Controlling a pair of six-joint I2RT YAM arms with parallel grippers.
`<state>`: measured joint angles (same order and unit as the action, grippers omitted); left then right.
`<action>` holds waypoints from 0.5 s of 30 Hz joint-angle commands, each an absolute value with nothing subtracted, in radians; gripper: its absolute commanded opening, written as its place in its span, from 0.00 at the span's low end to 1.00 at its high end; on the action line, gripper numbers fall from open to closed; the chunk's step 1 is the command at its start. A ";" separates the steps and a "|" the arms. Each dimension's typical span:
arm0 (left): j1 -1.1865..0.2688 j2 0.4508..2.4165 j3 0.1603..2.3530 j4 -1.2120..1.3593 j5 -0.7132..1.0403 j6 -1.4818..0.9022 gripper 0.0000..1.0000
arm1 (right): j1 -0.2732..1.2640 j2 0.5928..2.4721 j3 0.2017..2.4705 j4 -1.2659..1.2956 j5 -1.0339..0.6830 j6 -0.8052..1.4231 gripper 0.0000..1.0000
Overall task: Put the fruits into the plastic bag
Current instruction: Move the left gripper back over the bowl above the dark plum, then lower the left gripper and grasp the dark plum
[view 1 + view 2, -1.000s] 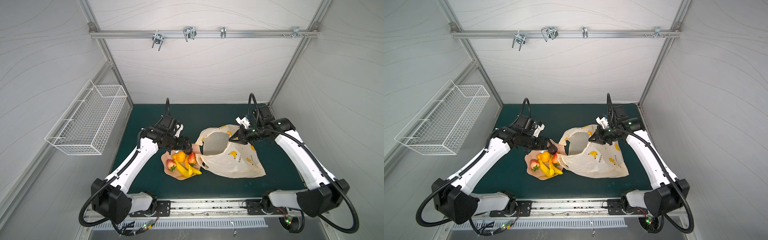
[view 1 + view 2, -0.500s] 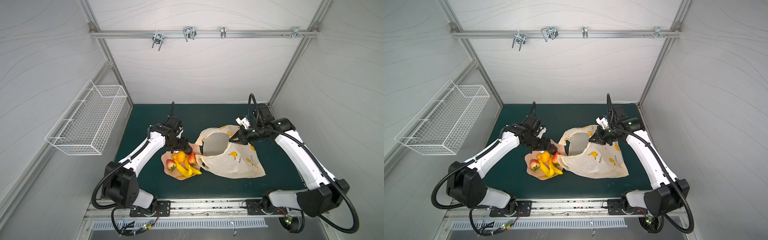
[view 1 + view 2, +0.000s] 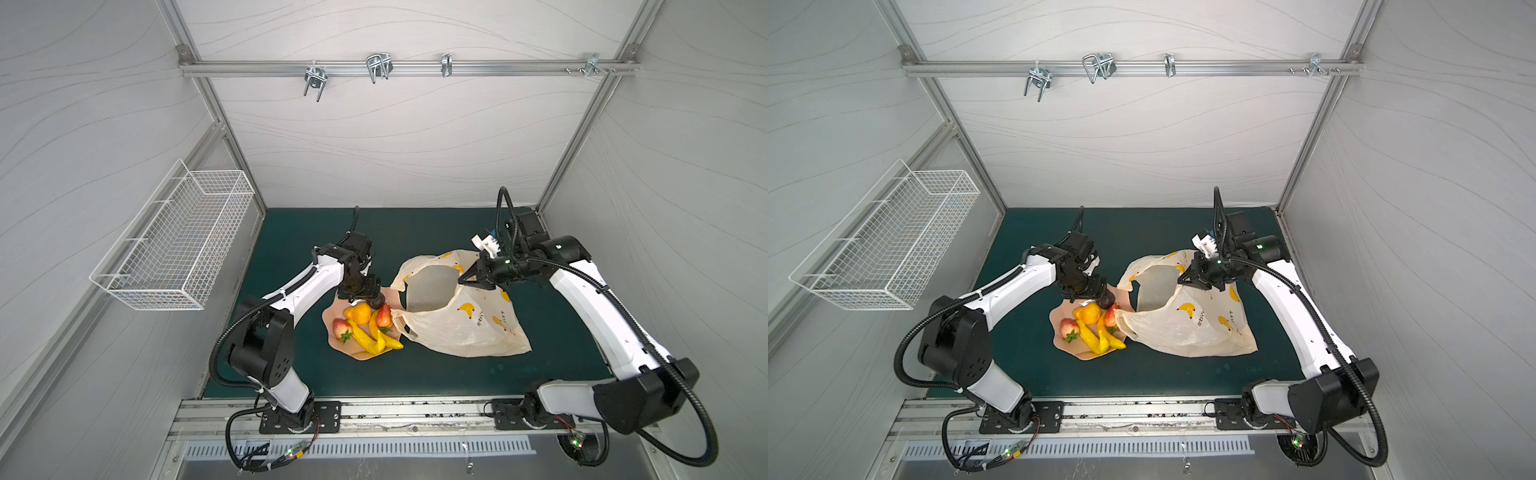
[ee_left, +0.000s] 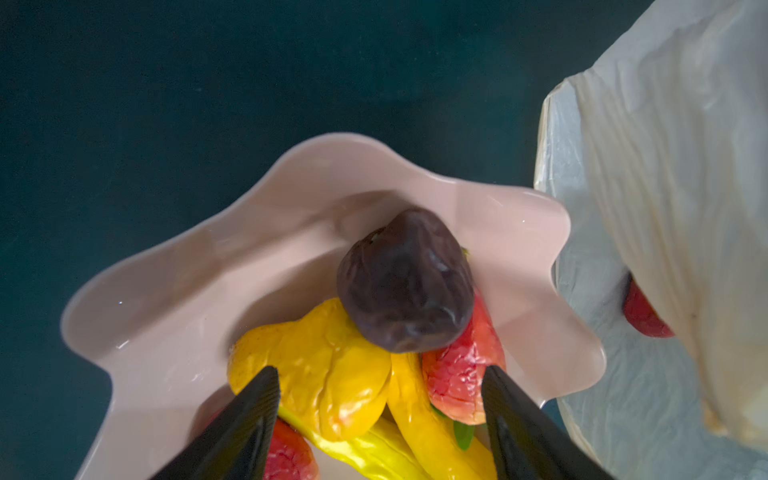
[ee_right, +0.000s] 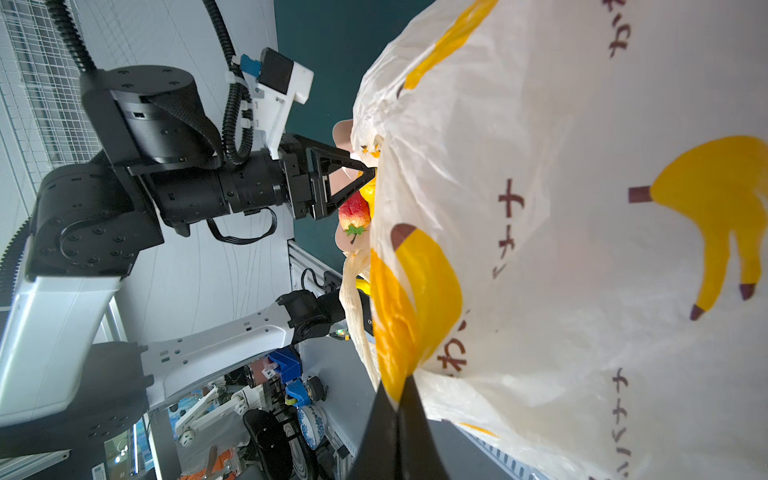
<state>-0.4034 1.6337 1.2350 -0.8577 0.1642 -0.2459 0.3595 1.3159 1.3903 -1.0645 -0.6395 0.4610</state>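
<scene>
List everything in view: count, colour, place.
strawberries: two visible, red, on plate
orange: one, orange, on plate
bananas: two, yellow, on plate
brown fruit: one, dark brown, atop the pile on plate
plate: one, pink, on mat left of bag
bag: one, cream with banana prints, mid-mat, mouth open
basket: one, white wire, left wall
hooks: four, metal, back rail
mat: one, dark green, tabletop
left gripper: black, open, above the plate's fruit
right gripper: black, shut on bag's rim
</scene>
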 commanded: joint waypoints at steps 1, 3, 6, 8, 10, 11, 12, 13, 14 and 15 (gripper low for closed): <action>-0.415 1.673 1.284 -0.826 0.165 -0.238 0.79 | 0.354 1.307 1.402 -1.088 -0.636 0.448 0.00; -0.418 1.696 1.291 -0.825 0.165 -0.236 0.78 | 0.356 1.307 1.400 -1.085 -0.635 0.450 0.00; -0.422 1.724 1.296 -0.815 0.161 -0.239 0.78 | 0.355 1.306 1.397 -1.082 -0.635 0.451 0.00; -0.422 1.741 1.299 -0.812 0.155 -0.241 0.78 | 0.355 1.307 1.396 -1.080 -0.635 0.451 0.00; -0.423 1.758 1.304 -0.807 0.153 -0.247 0.78 | 0.356 1.307 1.392 -1.077 -0.637 0.453 0.00; -0.423 1.766 1.307 -0.805 0.153 -0.248 0.77 | 0.356 1.308 1.390 -1.076 -0.638 0.453 0.00; -0.425 1.773 1.307 -0.802 0.155 -0.251 0.77 | 0.356 1.308 1.390 -1.075 -0.637 0.453 0.00; -0.426 1.779 1.308 -0.800 0.155 -0.254 0.77 | 0.355 1.310 1.390 -1.074 -0.638 0.454 0.00; -0.426 1.784 1.308 -0.799 0.156 -0.256 0.76 | 0.356 1.311 1.391 -1.074 -0.640 0.453 0.00; -0.427 1.789 1.308 -0.798 0.157 -0.259 0.76 | 0.355 1.312 1.392 -1.073 -0.640 0.453 0.00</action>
